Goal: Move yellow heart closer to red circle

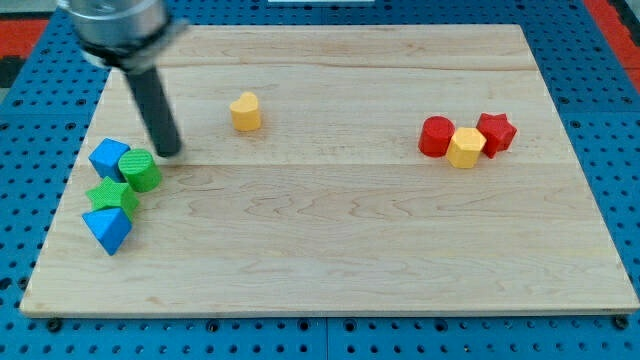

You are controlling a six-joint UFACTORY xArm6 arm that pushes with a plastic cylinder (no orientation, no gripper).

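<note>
Looking across the scene, you see a pale wooden board (330,250) filling most of the view, lying on a blue perforated surface (610,60). Next in size is the arm's dark rod (152,105), which descends from a grey collar (118,25) at the far left. My tip (170,153) rests on the board just beside the green cylinder (140,171), at its far right edge; you cannot tell whether the two touch. No jaws exist on this rig, so nothing is gripped: the rod ends plainly.

You find the blocks in two clusters plus one loner. At the left edge, four blocks sit packed together: a blue cube-like block (108,158) farthest, the green cylinder to its right, a green star-like block (111,195) nearer, and a blue wedge-like block (108,230) nearest.

At the right, three blocks touch in a row: the red circle (436,136) on the left, a yellow hexagonal block (466,148) in the middle and slightly nearer, and a red star (496,132) on the right.

You see the yellow heart (245,111) alone on the far half of the board, right of my tip and well apart from the red circle.
</note>
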